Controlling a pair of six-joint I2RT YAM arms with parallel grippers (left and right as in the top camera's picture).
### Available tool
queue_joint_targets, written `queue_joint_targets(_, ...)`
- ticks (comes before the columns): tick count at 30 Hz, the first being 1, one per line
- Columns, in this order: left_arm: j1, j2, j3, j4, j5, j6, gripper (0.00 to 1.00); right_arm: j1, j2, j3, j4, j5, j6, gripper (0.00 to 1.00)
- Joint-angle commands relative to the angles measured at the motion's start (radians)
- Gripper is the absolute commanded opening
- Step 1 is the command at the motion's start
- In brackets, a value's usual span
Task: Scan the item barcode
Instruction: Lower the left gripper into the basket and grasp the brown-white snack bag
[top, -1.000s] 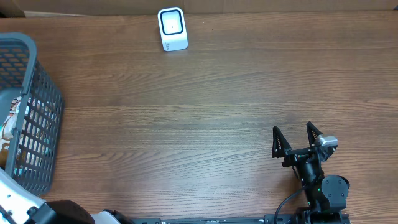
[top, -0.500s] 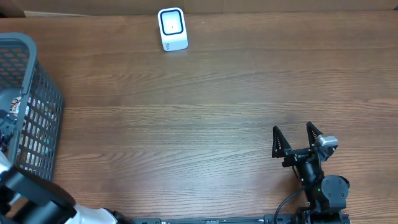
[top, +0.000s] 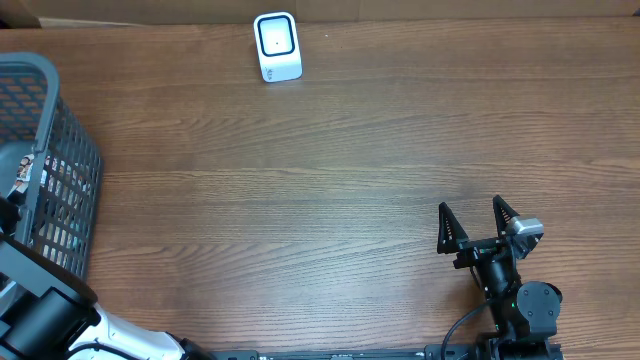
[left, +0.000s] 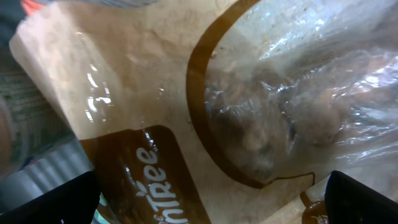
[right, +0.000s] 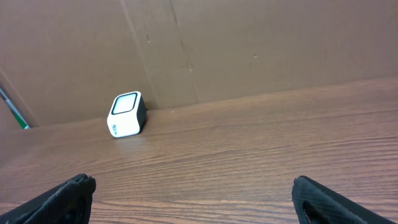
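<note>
The snack bag (left: 143, 93) just under my left gripper (left: 205, 208) fills most of the wrist view. Its printed name is cut short, and the contents behind its clear window are a blur. Only the tips of my left fingers (left: 53, 202) show, in the lower corners. Overhead, the basket (top: 70, 170) around that gripper is cropped and the gripper itself cannot be picked out.

Open tabletop (top: 300, 200) lies between right pincer (top: 470, 205) and scanner (top: 277, 46).

Mock shop checkout, barcode scanner (top: 277, 46), grey basket (top: 72, 150), wooden table (top: 350, 180)
</note>
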Motion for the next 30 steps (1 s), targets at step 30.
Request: queue_joint_targets(30,0.003,0.044,-0.027,0.037,0.013,-0.008,0.87,0.001,0.0,-0.01,0.004,0.009,0.01,1.0)
